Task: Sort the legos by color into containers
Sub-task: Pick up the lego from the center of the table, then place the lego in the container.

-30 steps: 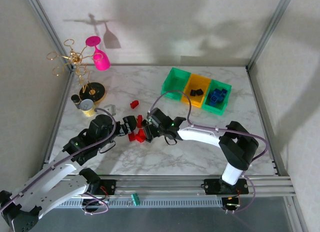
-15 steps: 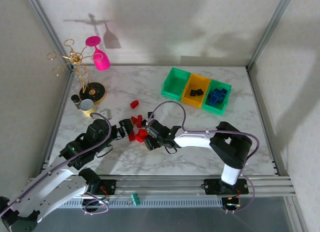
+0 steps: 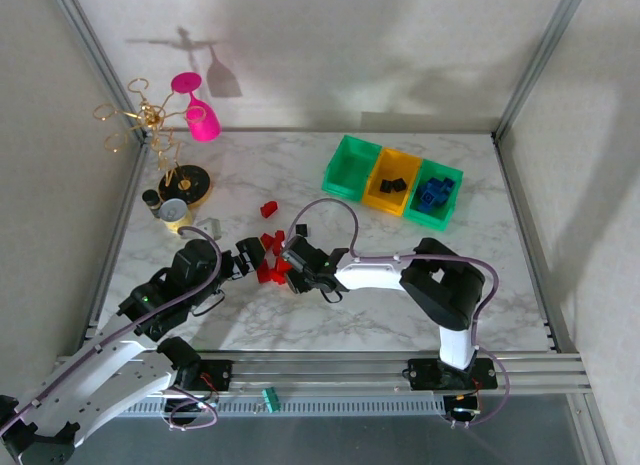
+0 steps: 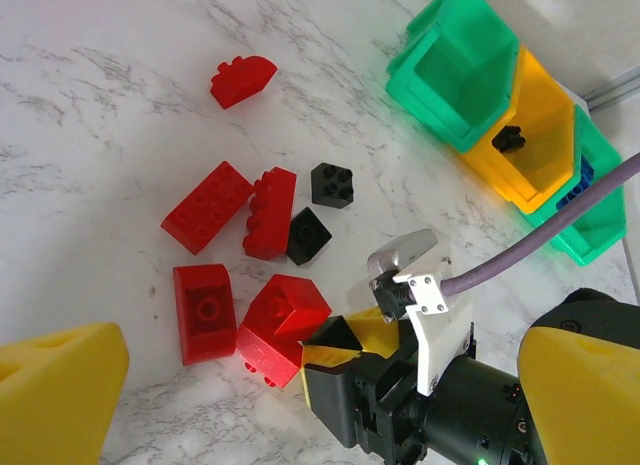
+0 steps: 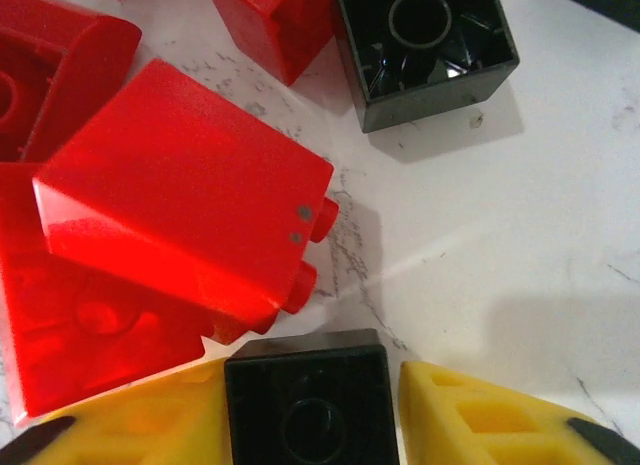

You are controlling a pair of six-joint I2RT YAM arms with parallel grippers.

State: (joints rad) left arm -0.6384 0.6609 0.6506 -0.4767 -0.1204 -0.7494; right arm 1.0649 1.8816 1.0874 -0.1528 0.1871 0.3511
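**Your right end effector (image 5: 305, 425) is closing on one black lego (image 5: 305, 400), left of the counter's (image 3: 330, 315) middle.**
The lego is small, square and glossy, with a ring showing in the face toward the wrist camera and a yellow finger (image 5: 490, 420) at each side. Glossy red legos (image 4: 245, 285) lie bunched just beside it, one touching its corner. Two more black bricks (image 4: 331, 184) sit at the pile's far side. Your left end effector (image 3: 252, 256) stands wide open, holding nothing, at the pile's left. The containers (image 3: 352, 170) stand toward the counter's far right corner. The yellow bin (image 3: 378, 190) holds black pieces and the right green bin (image 3: 452, 180) holds blue ones.
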